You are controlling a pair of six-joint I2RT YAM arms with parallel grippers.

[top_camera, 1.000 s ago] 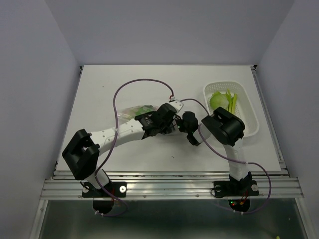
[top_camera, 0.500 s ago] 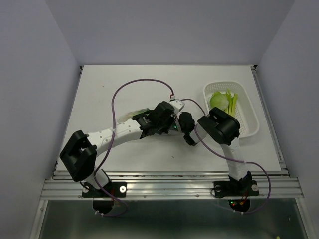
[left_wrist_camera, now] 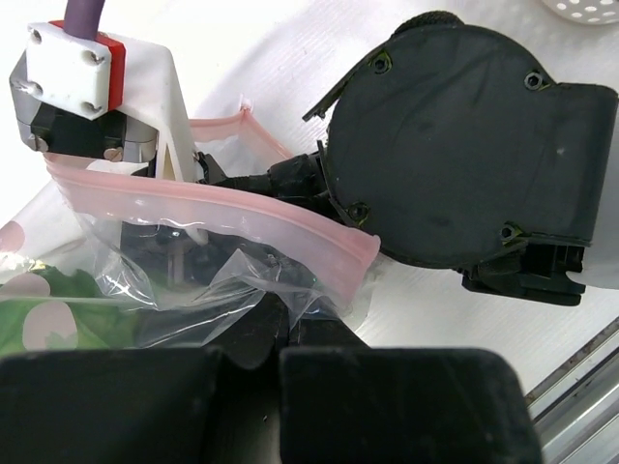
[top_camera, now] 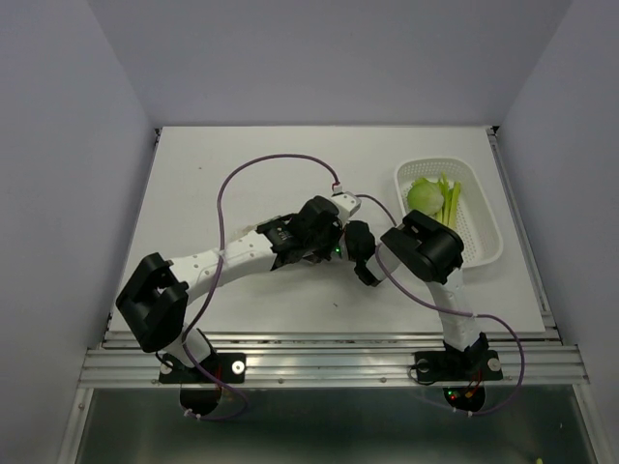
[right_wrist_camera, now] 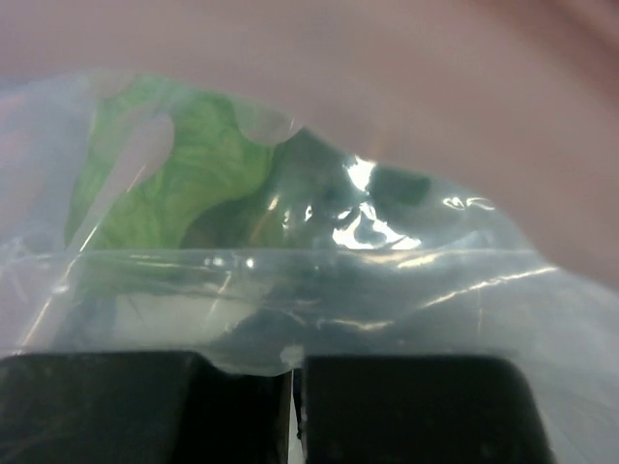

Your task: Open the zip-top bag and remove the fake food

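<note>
Both hands meet at mid-table, right over the bag (left_wrist_camera: 193, 251). The left hand (left_wrist_camera: 280, 353) has its fingers pressed together with a fold of clear film caught between them, high on the near wall of the bag. That looks like an anchor grip, so the bag cannot slide on the table (top_camera: 193, 174) when the other hand reaches in.

The right hand (right_wrist_camera: 295, 382) comes in from the opposite side. Its own camera shows its 2 fingers together as well, with a crease of plastic nipped in the seam between them. So that makes 2 pinches on 1 bag, each on a different wall, with the right hand already reaching in through the open mouth.

The pink zipper strip (left_wrist_camera: 242, 208) is bowed into a loop in the left wrist view, so the mouth reads as at least partly open. How wide it is I cannot tell.

Inside, a green leaf (right_wrist_camera: 184, 174) sits just behind the film, so there is food left to fetch. Over on the right, the white basket (top_camera: 488, 242) holds a pale lettuce ball (top_camera: 422, 194) and yellow-green strips (top_camera: 450, 196), well apart from the bag. By my read the job is partway done.

The risk is thin, slippery film, since either pinch could slip off under tension.
</note>
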